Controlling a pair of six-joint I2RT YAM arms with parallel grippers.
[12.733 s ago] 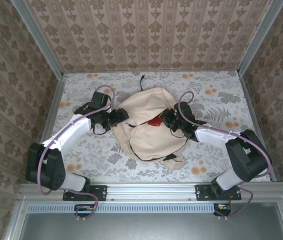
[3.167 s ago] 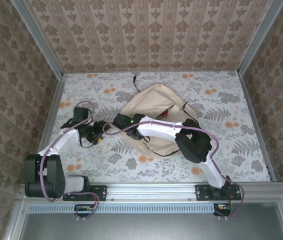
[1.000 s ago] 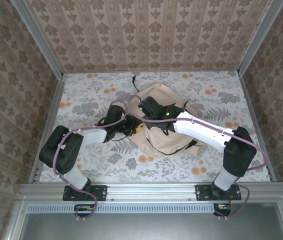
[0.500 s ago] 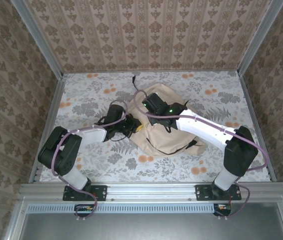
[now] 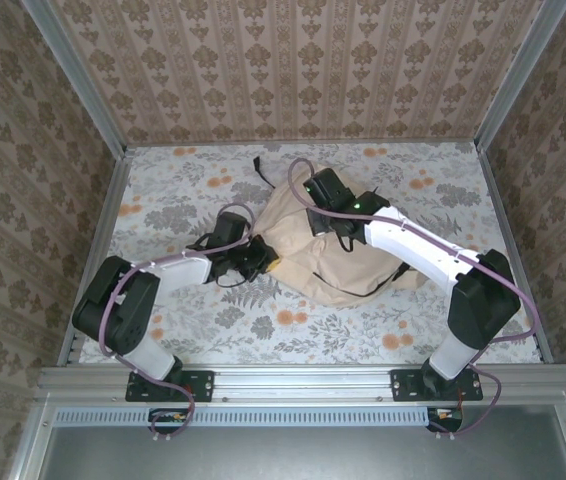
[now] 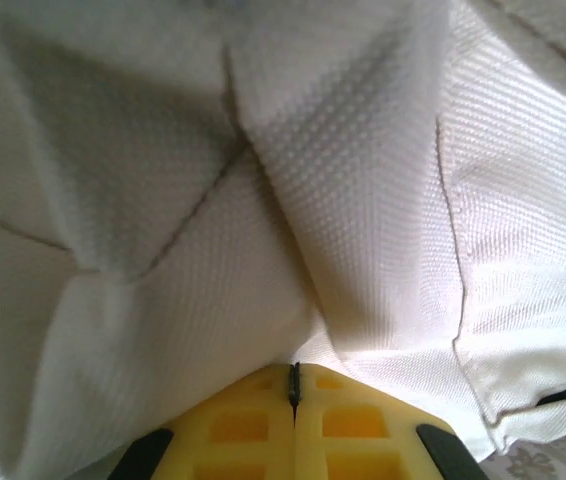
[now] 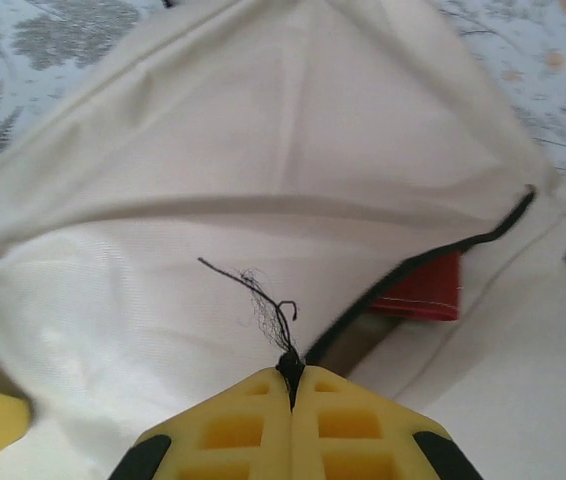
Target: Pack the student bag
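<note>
The student bag (image 5: 348, 268), a large beige cloth backpack, lies in the middle of the table. My left gripper (image 5: 266, 262) is at its left edge. In the left wrist view its yellow tips (image 6: 293, 372) are shut, with a thin dark sliver pinched between them and the bag's cloth (image 6: 363, 200) running right up to them. My right gripper (image 5: 325, 225) hangs over the bag's upper part, shut (image 7: 291, 372) on a frayed black zipper cord (image 7: 268, 305). Beside it the dark zipper line (image 7: 443, 250) gapes over a red item (image 7: 423, 290) inside.
The bag's black top loop (image 5: 260, 165) trails toward the back of the flowered table (image 5: 163, 200). Patterned walls and metal rails (image 5: 103, 230) close the table in on three sides. Both arm bases stand at the near edge.
The left gripper has shut at the bag's left edge. The right gripper has risen with the cord.
</note>
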